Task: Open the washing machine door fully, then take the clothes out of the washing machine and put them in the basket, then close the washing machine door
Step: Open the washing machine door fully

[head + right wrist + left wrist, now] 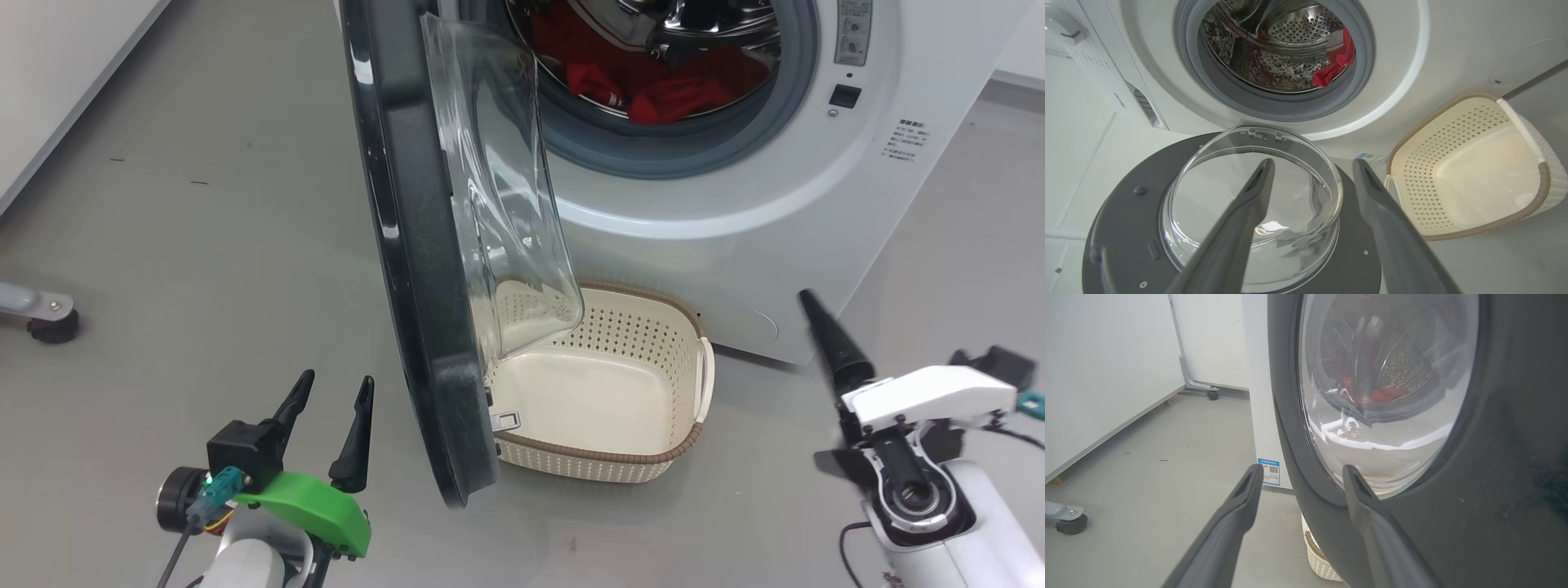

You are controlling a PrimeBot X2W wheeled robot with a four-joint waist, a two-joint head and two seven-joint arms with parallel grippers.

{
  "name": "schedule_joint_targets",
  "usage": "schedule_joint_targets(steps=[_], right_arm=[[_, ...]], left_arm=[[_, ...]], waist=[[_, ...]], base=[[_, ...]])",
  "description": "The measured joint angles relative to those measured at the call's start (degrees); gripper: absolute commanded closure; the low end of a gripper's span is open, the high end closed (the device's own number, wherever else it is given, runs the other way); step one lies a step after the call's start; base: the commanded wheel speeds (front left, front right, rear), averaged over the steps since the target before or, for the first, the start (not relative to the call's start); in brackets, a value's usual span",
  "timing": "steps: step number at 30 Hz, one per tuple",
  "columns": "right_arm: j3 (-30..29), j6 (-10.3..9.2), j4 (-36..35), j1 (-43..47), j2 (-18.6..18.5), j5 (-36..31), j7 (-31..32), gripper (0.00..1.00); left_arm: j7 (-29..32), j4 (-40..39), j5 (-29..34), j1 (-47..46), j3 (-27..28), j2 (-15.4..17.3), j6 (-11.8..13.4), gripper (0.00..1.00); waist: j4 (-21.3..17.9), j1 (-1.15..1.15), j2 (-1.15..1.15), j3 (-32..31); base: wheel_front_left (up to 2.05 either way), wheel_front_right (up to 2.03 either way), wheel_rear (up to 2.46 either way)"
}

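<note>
The washing machine (735, 204) stands with its door (416, 269) swung out towards me, edge-on, the glass bowl facing right. Red clothes (678, 90) lie inside the steel drum. The cream basket (604, 453) sits empty on the floor below the opening, partly behind the door. My left gripper (335, 400) is open at the lower left, just outside the door's black ring (1494, 457). My right gripper (1312, 163) is open with nothing in it, facing the door's inner side (1118, 228), the clothes (1331, 71) and the basket (1543, 179). One of its fingers (829, 335) points up at the lower right.
Grey floor surrounds the machine. A grey frame leg with a black caster (45, 314) stands at the far left, and a white panel (49, 82) runs along the left side. Another caster (1212, 394) stands by the back wall.
</note>
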Motion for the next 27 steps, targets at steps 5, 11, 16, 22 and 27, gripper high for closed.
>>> schedule_joint_targets(steps=[5, 11, 16, 22, 27], right_arm=[[3.2, 0.01, -3.4, 0.0, -4.7, -16.4, -11.4, 0.00], [9.6, 0.02, -2.3, -0.6, -12.5, -33.1, -23.8, 0.00], [10.2, -3.64, -0.3, -0.5, -11.4, -46.6, -19.9, 0.00], [4.5, -8.69, -4.0, -0.3, -6.1, -56.4, -19.0, 0.00], [4.7, -10.80, -4.5, 2.3, -2.7, -60.7, -19.0, 0.00]], left_arm=[[0.0, 0.0, 0.0, 0.0, 0.0, 0.0, 0.0, 0.00], [0.0, 0.1, 0.0, 0.0, 0.0, 0.0, 0.0, 0.00], [0.0, 0.1, 0.0, 0.0, 0.0, -0.1, 0.0, 0.00], [0.0, 0.1, 0.0, 0.0, 0.1, -0.1, 0.0, 0.00], [0.0, 0.1, 0.0, 0.0, 0.1, -0.1, 0.0, 0.00]], waist=[[-0.1, 0.00, 0.00, 0.1], [0.0, 0.00, 0.00, 0.1], [0.2, 0.00, 0.00, 0.0], [0.3, 0.00, 0.00, 0.2], [0.4, 0.00, 0.00, 0.5]], base=[[0.00, 0.00, 0.00], [0.00, 0.00, 0.00], [0.00, 0.00, 0.00], [0.00, 0.00, 0.00], [0.00, 0.00, 0.00]])
